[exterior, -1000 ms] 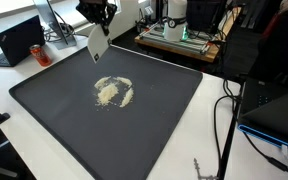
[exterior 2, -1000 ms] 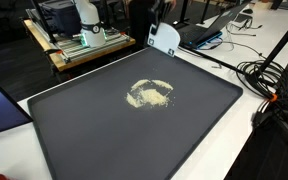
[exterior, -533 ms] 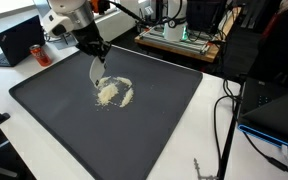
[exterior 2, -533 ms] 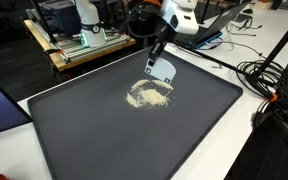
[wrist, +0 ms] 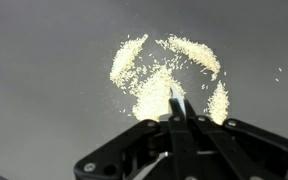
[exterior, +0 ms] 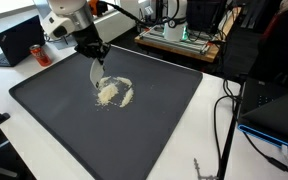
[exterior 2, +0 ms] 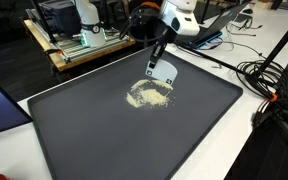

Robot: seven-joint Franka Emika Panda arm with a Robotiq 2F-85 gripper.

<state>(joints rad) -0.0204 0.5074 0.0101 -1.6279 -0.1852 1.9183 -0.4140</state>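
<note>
The pincer (exterior: 93, 52) is squeezing tight on a white card (exterior: 95, 72), holding it just beside the grains (exterior: 112, 91), which are lying scattered on the black mat (exterior: 144, 130), not yet in one pile.

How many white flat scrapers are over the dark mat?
1. The white flat scraper hangs from the shut gripper, lower edge at the pale grain pile on the dark mat.

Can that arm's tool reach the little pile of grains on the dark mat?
Probably yes: the tool, shut on a white scraper, hangs close over the grain pile, with nothing in between.
</note>
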